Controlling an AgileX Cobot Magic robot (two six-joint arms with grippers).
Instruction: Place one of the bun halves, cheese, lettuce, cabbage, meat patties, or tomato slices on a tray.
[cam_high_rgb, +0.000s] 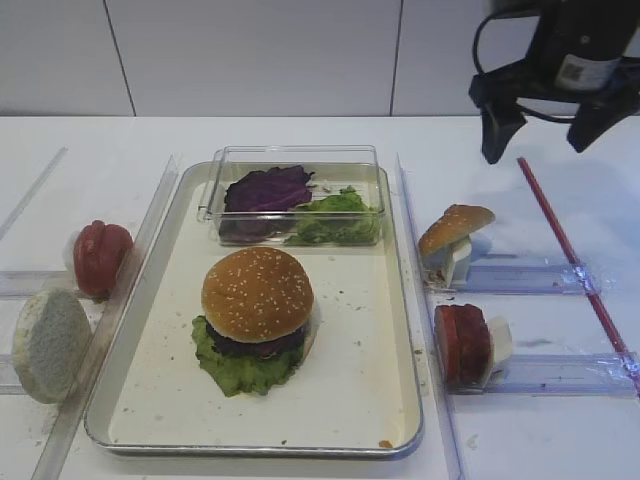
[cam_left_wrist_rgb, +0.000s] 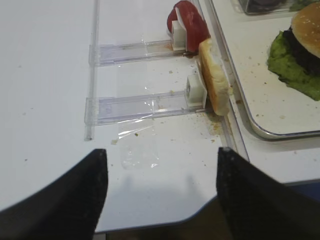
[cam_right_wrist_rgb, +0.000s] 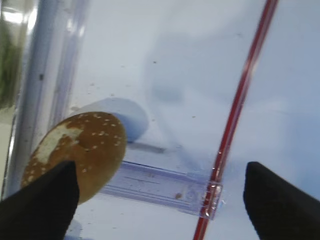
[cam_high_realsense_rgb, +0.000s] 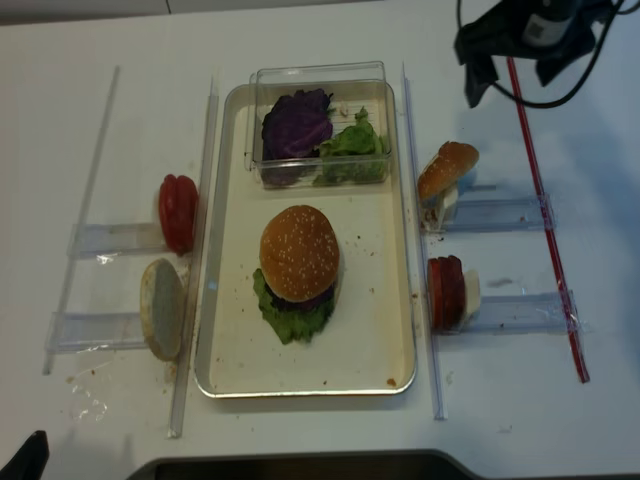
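Observation:
On the silver tray (cam_high_rgb: 360, 360) stands a stack: a sesame bun half (cam_high_rgb: 257, 292) over a dark layer and lettuce (cam_high_rgb: 240, 370). I see no cheese and cannot make out a meat patty. Another sesame bun half (cam_high_rgb: 455, 228) (cam_right_wrist_rgb: 75, 150) leans in a clear holder right of the tray, with tomato slices (cam_high_rgb: 461, 343) in the holder nearer me. My right gripper (cam_high_rgb: 535, 135) (cam_right_wrist_rgb: 160, 170) hangs open and empty, high at the back right, above and behind that bun. My left gripper (cam_left_wrist_rgb: 162, 152) is open and empty over the table's front left edge.
A clear box (cam_high_rgb: 215, 200) at the tray's far end holds purple cabbage (cam_high_rgb: 268, 188) and lettuce (cam_high_rgb: 340, 215). Left of the tray, holders carry tomato slices (cam_high_rgb: 100, 256) (cam_left_wrist_rgb: 190, 20) and a pale flat bun half (cam_high_rgb: 50, 343) (cam_left_wrist_rgb: 215, 75). A red strip (cam_high_rgb: 570, 250) runs along the right.

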